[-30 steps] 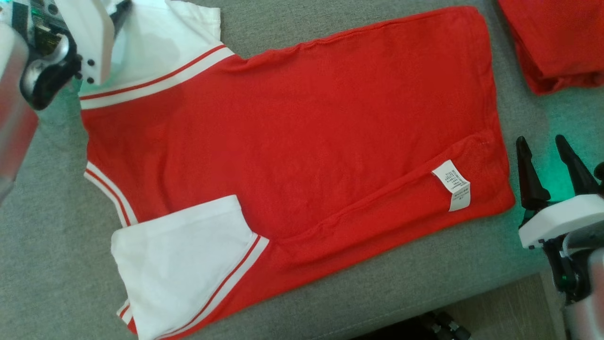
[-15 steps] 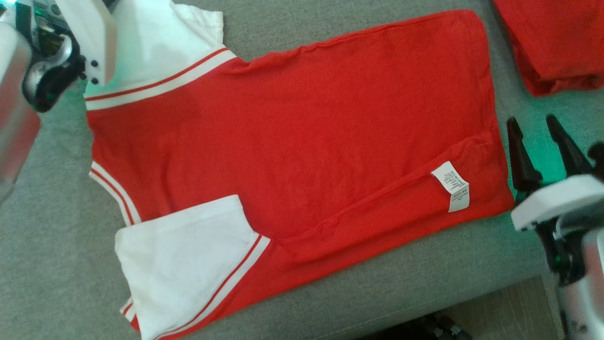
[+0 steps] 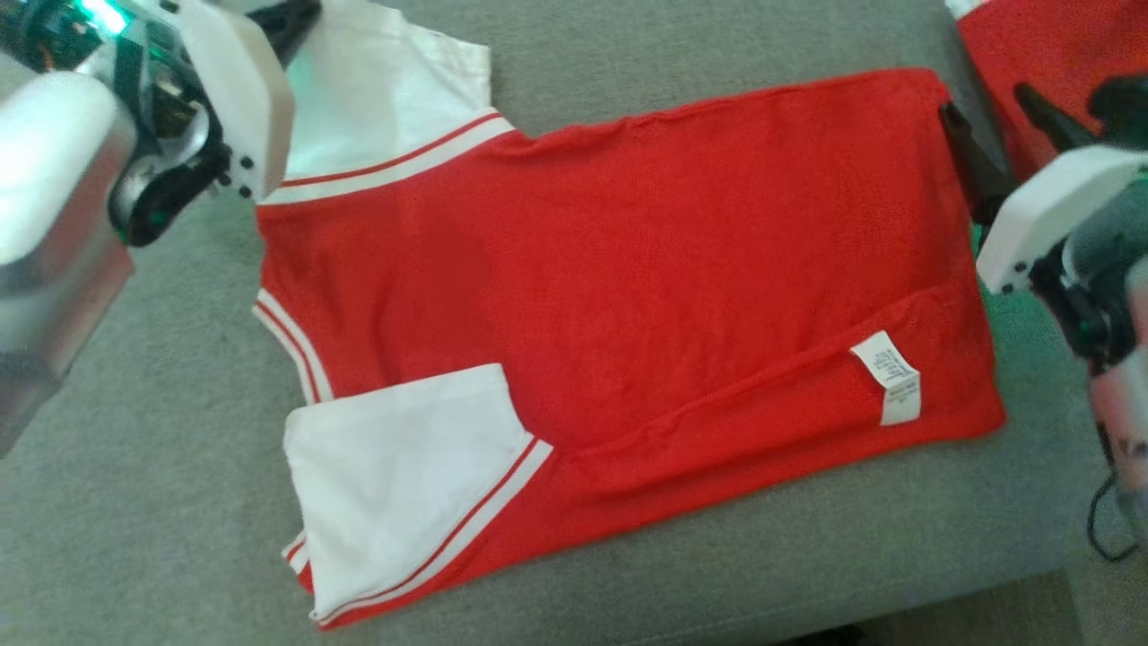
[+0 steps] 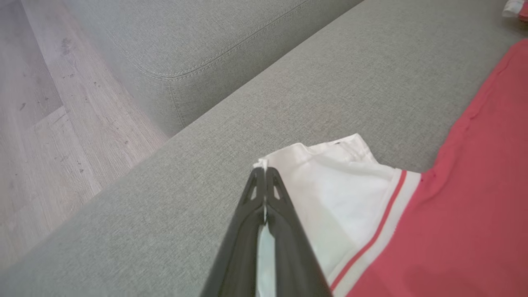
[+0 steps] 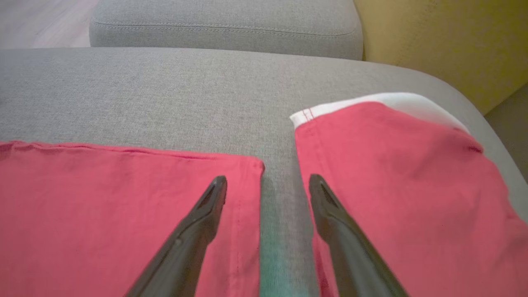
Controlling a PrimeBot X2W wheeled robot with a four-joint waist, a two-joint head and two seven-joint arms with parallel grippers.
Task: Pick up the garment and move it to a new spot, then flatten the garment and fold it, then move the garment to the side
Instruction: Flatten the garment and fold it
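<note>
Head view is showing the red and white garment (image 3: 628, 269) lying flat on the gray sofa (image 3: 134, 467), across the middle of the frame. The whole picture is sitting more to the right than a second ago, so the camera is doing the moving, not the garment.

The left end effector (image 3: 291, 18), at the upper left, is now pinching shut on the white sleeve (image 3: 386, 90). A second ago its fingers were apart. The right end effector (image 3: 984, 100) is now reaching in at the upper right, beside the garment's top right corner. Before, it was waiting lower, near the white tag (image 3: 897, 377). Its fingers are standing wide apart and holding nothing.

In the left wrist view, a thin bit of white cloth is poking out between the closed fingers (image 4: 274, 194).

In the head view, the top edge is cutting off the left fingertips. A second red garment (image 3: 1058, 54) is running off the upper right corner. The right end effector is looking blurry there, and I cannot tell if it is touching the cloth.
</note>
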